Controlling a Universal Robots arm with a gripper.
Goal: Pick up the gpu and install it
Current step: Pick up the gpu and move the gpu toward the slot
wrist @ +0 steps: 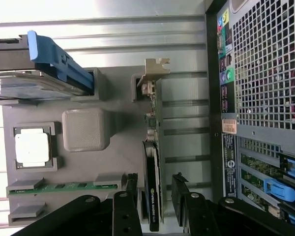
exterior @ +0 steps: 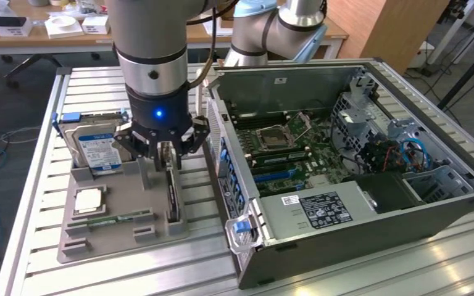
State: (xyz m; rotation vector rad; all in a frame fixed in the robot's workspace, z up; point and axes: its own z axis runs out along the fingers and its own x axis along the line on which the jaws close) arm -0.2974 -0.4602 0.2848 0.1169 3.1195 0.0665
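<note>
The gpu (exterior: 171,192) stands on edge in a slot of the grey holder tray (exterior: 97,240), just beside the open computer case (exterior: 344,166). In the wrist view the gpu (wrist: 152,142) is a thin green card with a black shroud and a silver end bracket at its far end. My gripper (exterior: 168,159) hangs directly over the card, open. In the wrist view my gripper (wrist: 156,184) straddles the card's shroud end, one black finger on each side, with a small gap on both sides.
The tray also holds an upright hard drive (exterior: 97,145), a square CPU (exterior: 89,200) and a RAM stick (exterior: 118,217). The case lies on its side with the motherboard (exterior: 291,148) exposed; its rear wall (wrist: 260,98) is close to the card.
</note>
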